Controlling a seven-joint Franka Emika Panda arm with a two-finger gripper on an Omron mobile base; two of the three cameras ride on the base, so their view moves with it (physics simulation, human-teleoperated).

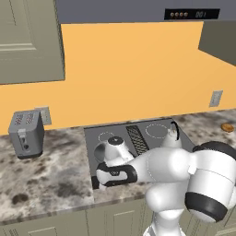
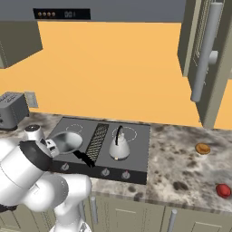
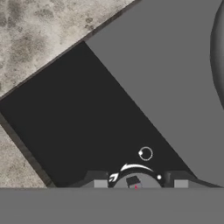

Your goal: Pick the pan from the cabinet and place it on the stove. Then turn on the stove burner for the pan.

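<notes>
In the left base view the arm bends low over the front left of the stove (image 1: 138, 138), hiding most of the pan (image 1: 99, 151). The right base view shows the pan (image 2: 69, 141) already sitting on the front left burner, its black handle (image 2: 84, 158) pointing at the knobs, the kettle (image 2: 118, 146) on the neighbouring burner, the cabinet (image 2: 206, 59) up right. In the hand view the gripper (image 3: 136, 183) straddles a knob (image 3: 134, 181), fingertips (image 3: 99, 183) either side, presumably to turn it; whether the jaws grip it, I cannot tell.
</notes>
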